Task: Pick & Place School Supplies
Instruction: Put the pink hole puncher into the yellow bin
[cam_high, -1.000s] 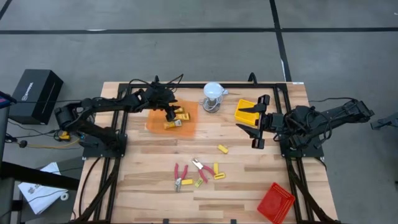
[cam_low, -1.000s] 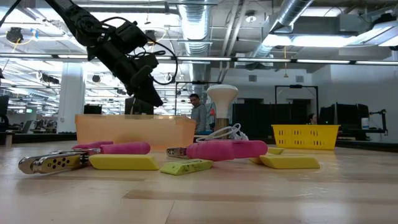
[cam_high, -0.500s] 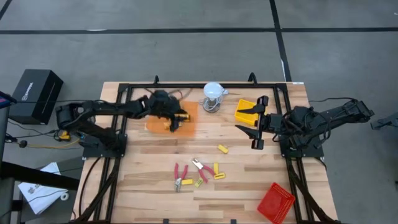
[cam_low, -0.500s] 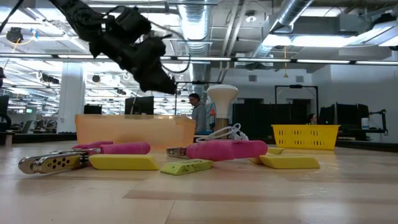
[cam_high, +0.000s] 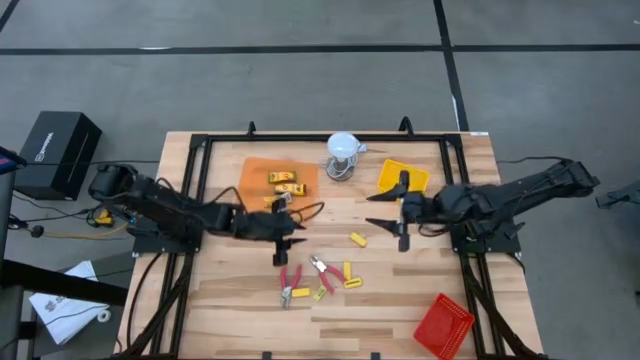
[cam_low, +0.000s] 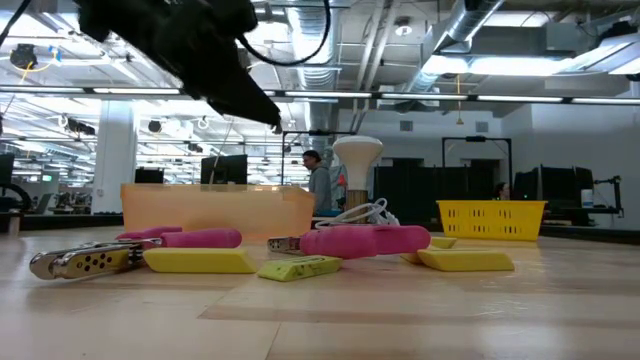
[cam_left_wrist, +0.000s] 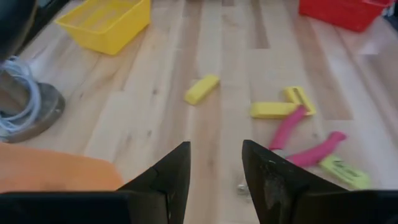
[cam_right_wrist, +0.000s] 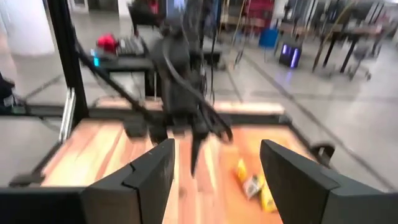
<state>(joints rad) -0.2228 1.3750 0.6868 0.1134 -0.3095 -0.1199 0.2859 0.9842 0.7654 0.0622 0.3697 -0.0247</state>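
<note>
Hovering just past the near edge of the orange tray (cam_high: 252, 175), the left gripper (cam_high: 280, 243) carries nothing, its two dark fingers (cam_left_wrist: 166, 180) parted with bare wood showing between them. The right gripper (cam_high: 392, 211) is coming down beside the yellow tray (cam_high: 415, 172), jaws spread wide and empty.

Two yellow packets (cam_high: 285, 183) with dark labels and a third yellow item lie inside the orange tray. The rest of the school supplies sit loose on the table (cam_high: 400, 290), nearer the front edge than that tray: a lone yellow block (cam_high: 357, 238) out toward the right arm, and a cluster of two red-handled tools (cam_high: 322, 271), more yellow pieces and a greenish-yellow packet (cam_low: 298, 268).

Judging by looks, all of these are light and stiff. The blocks and packets lie flat and low, so the fingers would likely need to come almost to the wood and pinch across the short width; their smooth faces may slip or skid aside if caught off-centre. The tools look awkward: rounded handles (cam_low: 365, 239), a metal end (cam_low: 66, 262), and parts that may pivot. Gripping across both handles near the middle seems safest. In the cluster the pieces lie close together, so a neighbour could be nudged
</note>
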